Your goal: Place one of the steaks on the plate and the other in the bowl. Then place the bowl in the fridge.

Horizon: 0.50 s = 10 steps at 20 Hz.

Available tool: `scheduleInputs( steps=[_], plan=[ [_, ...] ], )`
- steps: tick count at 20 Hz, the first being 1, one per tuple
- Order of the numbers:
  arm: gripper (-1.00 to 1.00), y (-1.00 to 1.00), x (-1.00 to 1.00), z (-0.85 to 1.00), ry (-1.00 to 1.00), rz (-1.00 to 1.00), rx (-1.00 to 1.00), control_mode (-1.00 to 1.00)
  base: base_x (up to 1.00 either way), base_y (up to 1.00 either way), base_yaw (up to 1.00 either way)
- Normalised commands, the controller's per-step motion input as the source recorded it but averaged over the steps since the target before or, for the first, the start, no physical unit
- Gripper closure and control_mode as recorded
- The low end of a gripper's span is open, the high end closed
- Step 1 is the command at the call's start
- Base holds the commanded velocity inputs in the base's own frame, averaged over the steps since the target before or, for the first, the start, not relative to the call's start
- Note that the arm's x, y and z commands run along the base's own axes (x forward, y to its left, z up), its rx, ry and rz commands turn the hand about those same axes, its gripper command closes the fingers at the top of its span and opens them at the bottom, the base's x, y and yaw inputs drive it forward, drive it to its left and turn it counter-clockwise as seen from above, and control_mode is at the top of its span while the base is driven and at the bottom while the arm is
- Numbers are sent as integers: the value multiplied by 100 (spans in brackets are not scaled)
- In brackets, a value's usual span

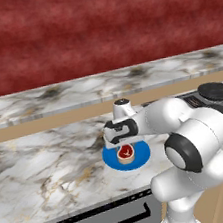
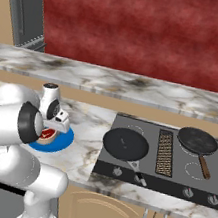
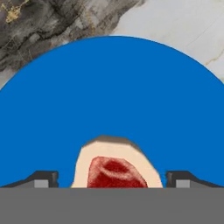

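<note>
One steak (image 3: pixel 116 168) lies on the blue plate (image 3: pixel 113 92), between the wide open jaws of the gripper (image 3: pixel 113 178), touching neither. Its near part is cut off in the hand view.

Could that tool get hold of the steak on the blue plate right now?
Probably yes. The tool sits right over the steak on the plate, its jaws spread wide on either side of the meat, and nothing lies between them and it.
</note>
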Motion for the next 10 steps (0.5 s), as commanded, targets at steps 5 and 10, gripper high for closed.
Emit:
scheduleInputs(
  steps=[5, 10],
  plan=[
    [-100, -11, -4, 18, -7, 0, 0, -100, 0, 0, 0],
    [-100, -28, -54, 76, -5, 0, -3, -100, 0, 0, 0]
  ],
)
